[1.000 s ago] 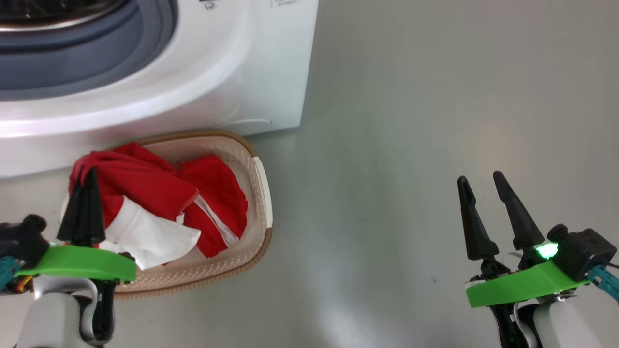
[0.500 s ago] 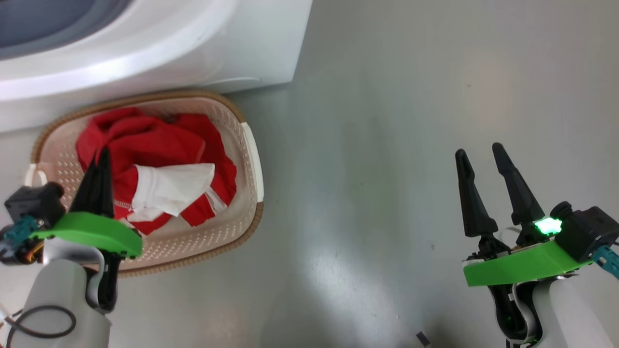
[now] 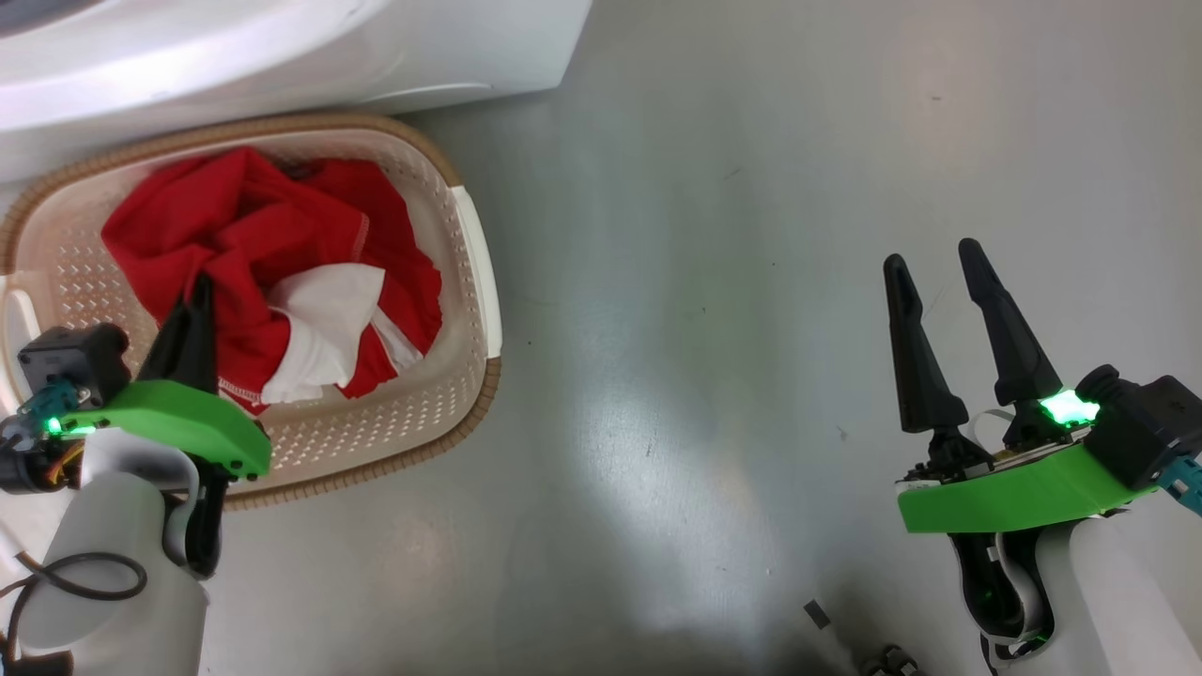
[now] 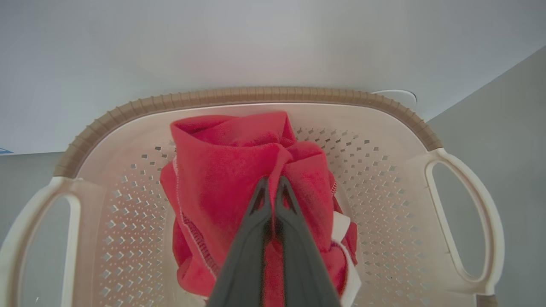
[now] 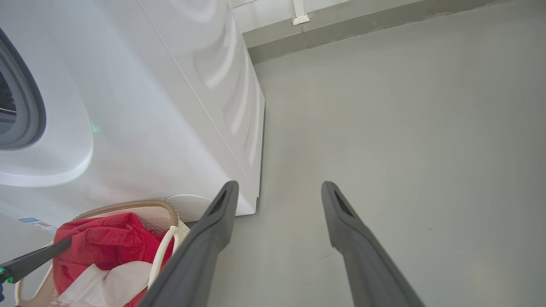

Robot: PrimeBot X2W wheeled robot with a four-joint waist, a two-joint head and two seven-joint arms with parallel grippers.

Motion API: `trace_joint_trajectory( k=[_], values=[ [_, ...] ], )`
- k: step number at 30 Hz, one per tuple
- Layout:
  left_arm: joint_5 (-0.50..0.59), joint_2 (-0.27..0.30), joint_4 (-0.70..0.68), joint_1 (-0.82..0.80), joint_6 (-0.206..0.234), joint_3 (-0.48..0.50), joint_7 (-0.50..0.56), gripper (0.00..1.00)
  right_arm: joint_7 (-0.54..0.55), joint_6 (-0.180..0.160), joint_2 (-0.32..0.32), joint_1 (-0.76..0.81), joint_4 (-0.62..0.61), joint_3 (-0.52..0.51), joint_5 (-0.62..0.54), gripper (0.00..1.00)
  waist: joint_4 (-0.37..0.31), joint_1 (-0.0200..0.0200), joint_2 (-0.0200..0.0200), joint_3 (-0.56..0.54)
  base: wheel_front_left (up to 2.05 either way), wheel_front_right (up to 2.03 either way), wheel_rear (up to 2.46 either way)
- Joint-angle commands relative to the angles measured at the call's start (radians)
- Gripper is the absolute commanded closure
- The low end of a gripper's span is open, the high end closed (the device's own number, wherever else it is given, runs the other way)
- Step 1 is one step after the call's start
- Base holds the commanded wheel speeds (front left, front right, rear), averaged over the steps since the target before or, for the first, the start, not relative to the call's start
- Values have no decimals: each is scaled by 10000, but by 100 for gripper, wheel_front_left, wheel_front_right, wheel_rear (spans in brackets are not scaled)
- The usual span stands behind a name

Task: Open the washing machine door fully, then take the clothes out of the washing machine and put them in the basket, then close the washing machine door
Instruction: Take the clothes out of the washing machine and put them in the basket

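The step in hand looked to be the setting-down of the laundry. The bright red, soft fabric clothes (image 3: 235,216), with a white part folded among them, lay bunched inside the small cream-white perforated plastic basket (image 3: 474,272) with a brown woven-look rim. The basket sat on the smooth grey floor (image 3: 714,282), right against the foot of the big white boxy washing machine (image 3: 282,47). The left gripper (image 3: 199,289) hung over the near side of the heap with its two dark fingers pressed together. In the left wrist view the red folds drew up to a peak at its tips, so it read as clenched on a pinch of the clothes, though the nip itself lay behind the fingers. The right gripper (image 3: 932,255) stood spread wide and held nothing, well apart from the basket over bare floor. The next move probably called for letting the fabric go so that it dropped within the rim, lifting clear without dragging it out, then turning to the large round door. The head view cut the washing machine off at its lower front. The right wrist view gave a sliver of the grey rubber ring (image 5: 32,106) at its edge. How the door stood, and whether anything remained in the drum, could not be told.
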Motion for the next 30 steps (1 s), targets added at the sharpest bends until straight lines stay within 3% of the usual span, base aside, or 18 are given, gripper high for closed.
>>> trace_joint_trajectory(
  k=[1, 4, 11, 15, 17, 18, 19, 30],
  values=[
    [21, 393, -24, 62, -56, 229, -49, 100, -63, 75, -26, 110, -243, 221, -103, 0, -10, 0, 0, 123, 0, 0, 0],
    [-20, 415, 159, -61, -56, 184, -49, 98, -63, 75, -26, 67, -246, 280, -132, 0, -37, 0, 0, 212, 0, 0, 0],
    [-49, 426, 416, -212, -56, 244, -49, 73, -63, 75, -26, 53, -216, 289, -188, 0, -49, 0, 0, 204, 0, 0, 0],
    [-10, 400, 425, -170, -56, 307, -49, 45, -63, 75, -26, 42, -172, 280, -213, 0, -38, 0, 0, 78, 0, 0, 0],
    [8, 364, 421, -104, -56, 363, -49, 16, -63, 75, -26, 40, -143, 278, -225, 0, -22, 0, 0, -40, 0, 0, 0],
    [19, 342, 411, -62, -56, 391, -49, 5, -63, 75, -26, 43, -126, 276, -226, 0, -12, 0, 0, -108, 0, 0, 0],
    [31, 316, 392, -11, -56, 416, -49, 0, -63, 75, -26, 48, -109, 277, -225, 0, -3, 0, 0, -184, 0, 0, 0],
    [106, 58, -302, 862, -56, 791, -49, 0, -63, 75, -26, 214, 196, 334, -293, 0, 88, 0, 0, -1320, 0, 0, 0]
  ],
)
